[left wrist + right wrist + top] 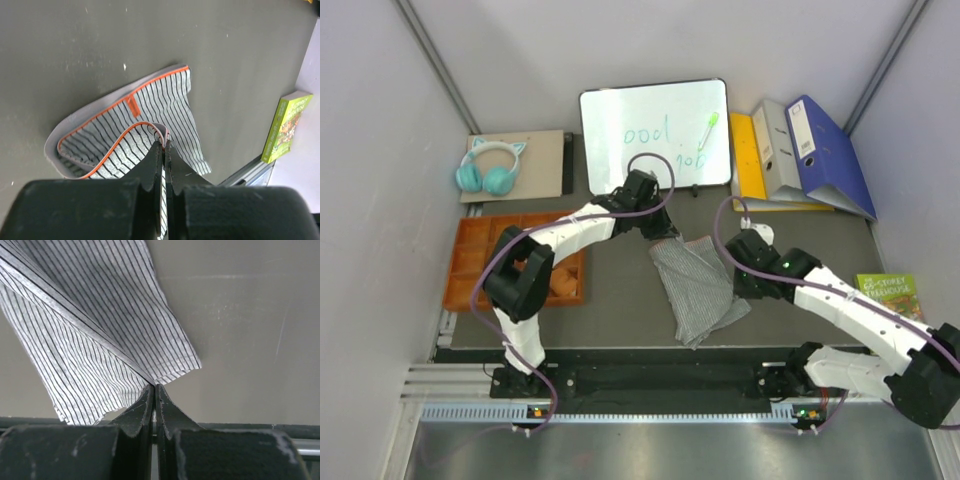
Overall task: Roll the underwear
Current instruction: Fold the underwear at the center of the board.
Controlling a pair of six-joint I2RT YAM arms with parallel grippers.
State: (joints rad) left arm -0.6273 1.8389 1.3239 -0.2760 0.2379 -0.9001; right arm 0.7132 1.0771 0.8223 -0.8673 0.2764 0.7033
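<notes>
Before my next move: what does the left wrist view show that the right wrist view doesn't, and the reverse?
Left wrist only: the grey, orange-piped waistband of the grey-and-white striped cloth boxer shorts, the left pincer shut on that band's edge, and a green paperback book off to the side. Right wrist only: a stitched leg hem and the right pincer shut on a fold of the cloth. Both: the same striped shorts over the dark grey table, pinched by that view's own pincer.

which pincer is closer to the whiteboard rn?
Left. The left pincer grips the striped boxers just off the whiteboard; the right pincer grips them clearly farther from it, off to the right.
</notes>
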